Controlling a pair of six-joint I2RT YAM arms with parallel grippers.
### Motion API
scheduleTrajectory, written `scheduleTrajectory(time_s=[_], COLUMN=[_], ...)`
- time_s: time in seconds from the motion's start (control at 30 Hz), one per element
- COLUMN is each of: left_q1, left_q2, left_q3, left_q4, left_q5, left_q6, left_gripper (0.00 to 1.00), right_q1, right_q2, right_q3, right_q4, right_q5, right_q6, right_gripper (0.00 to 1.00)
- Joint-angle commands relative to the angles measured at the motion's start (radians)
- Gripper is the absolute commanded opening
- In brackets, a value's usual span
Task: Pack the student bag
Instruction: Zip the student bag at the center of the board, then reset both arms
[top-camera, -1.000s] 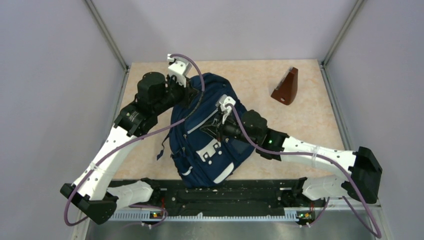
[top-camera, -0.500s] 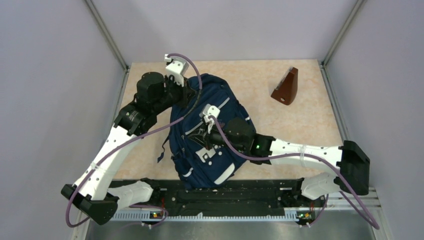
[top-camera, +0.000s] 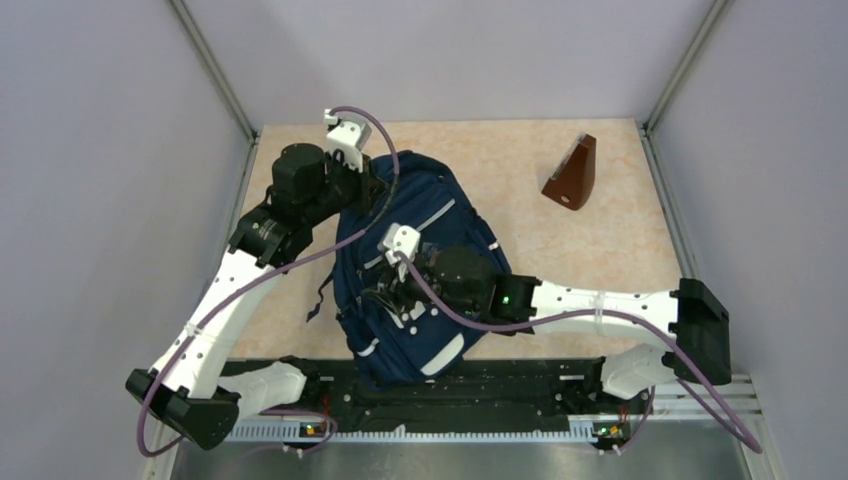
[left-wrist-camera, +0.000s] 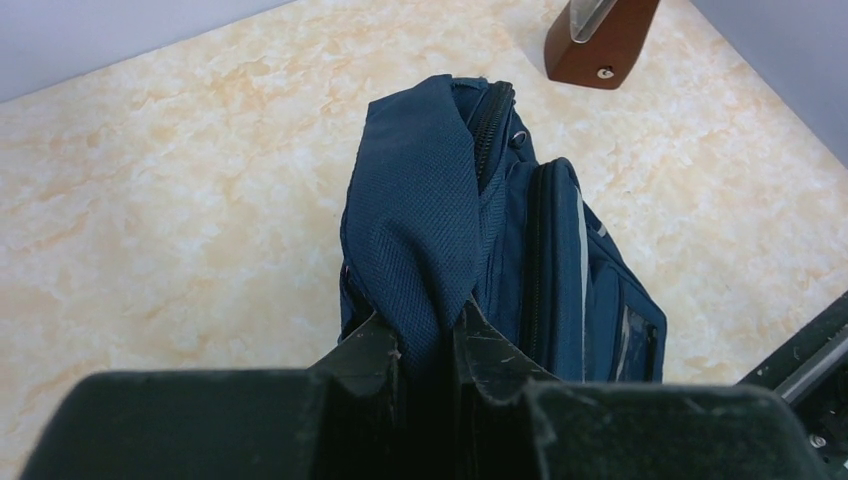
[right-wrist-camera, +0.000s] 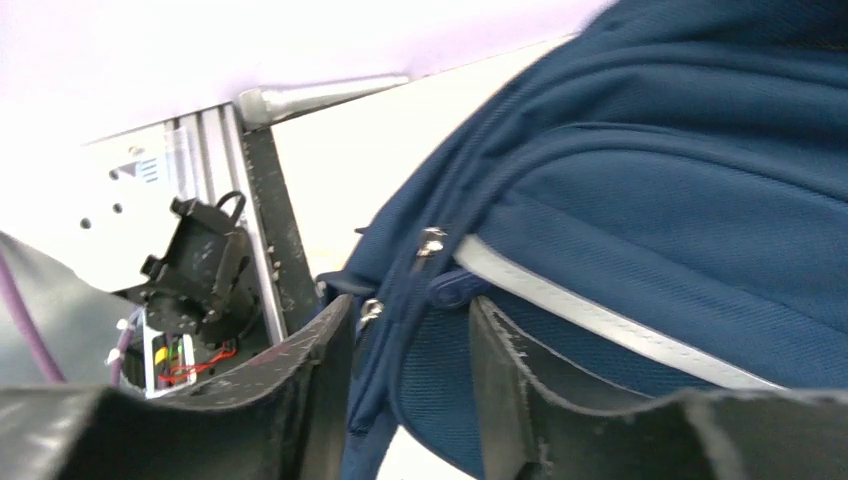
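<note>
Left wrist view: left tool (left-wrist-camera: 425, 330) clamps a fold of the student bag (left-wrist-camera: 420, 200) — right wrist view: right tool (right-wrist-camera: 410, 310), jaws parted, straddles its zipper edge (right-wrist-camera: 430, 242).

Robot lab test cell, plain grey walls (top-camera: 90, 200), metal frame posts (top-camera: 213, 70), marbled tabletop (top-camera: 600, 230)

Bag (left-wrist-camera: 420, 230): navy cloth, coarse matt weave; grey stripe (right-wrist-camera: 600, 315) smoother, zip pulls (right-wrist-camera: 430, 240) shiny metal. Bench (left-wrist-camera: 180, 200): beige marbled surface, smooth, matt. Wedge (left-wrist-camera: 600, 40): brown, glossy, wood-like finish.
</note>
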Motion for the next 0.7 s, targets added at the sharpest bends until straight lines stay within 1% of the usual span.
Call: scheduleTrajectory(time_s=[0.0, 0.07, 0.13, 0.27, 0.33, 0.43, 0.57, 0.67], left_q1=[0.054, 0.086, 0.123, 0.209, 0.255, 0.307, 0.375, 0.443], left_q2=[-0.002, 0.011, 0.026, 0.073, 0.102, 0.141, 0.184, 0.214], left_q3=[-0.002, -0.005, -0.011, -0.043, -0.056, -0.079, -0.119, -0.150], left_q4=[0.204, 0.204, 0.208, 0.224, 0.235, 0.274, 0.356, 0.417], left_q5=[0.017, 0.036, 0.049, 0.085, 0.100, 0.089, 0.063, 0.071], left_q6=[0.002, -0.003, -0.006, -0.014, -0.039, -0.070, -0.080, -0.129], left_gripper=[0.00, 0.00, 0.00, 0.00, 0.00, 0.00, 0.00, 0.00], right_q1=[0.067, 0.049, 0.012, -0.095, -0.155, -0.268, -0.456, -0.595], right_q2=[-0.008, -0.019, -0.038, -0.093, -0.106, -0.121, -0.160, -0.190], right_q3=[0.076, 0.074, 0.061, -0.011, -0.031, -0.075, -0.168, -0.222], right_q4=[-0.049, -0.083, -0.101, -0.108, -0.140, -0.178, -0.169, -0.182], right_q5=[0.000, 0.023, 0.016, -0.013, -0.006, -0.007, -0.058, -0.083], right_q6=[-0.046, -0.049, -0.030, 0.004, 0.009, 0.032, 0.069, 0.094], right_gripper=[0.51, 0.56, 0.58, 0.61, 0.62, 0.62, 0.63, 0.63])
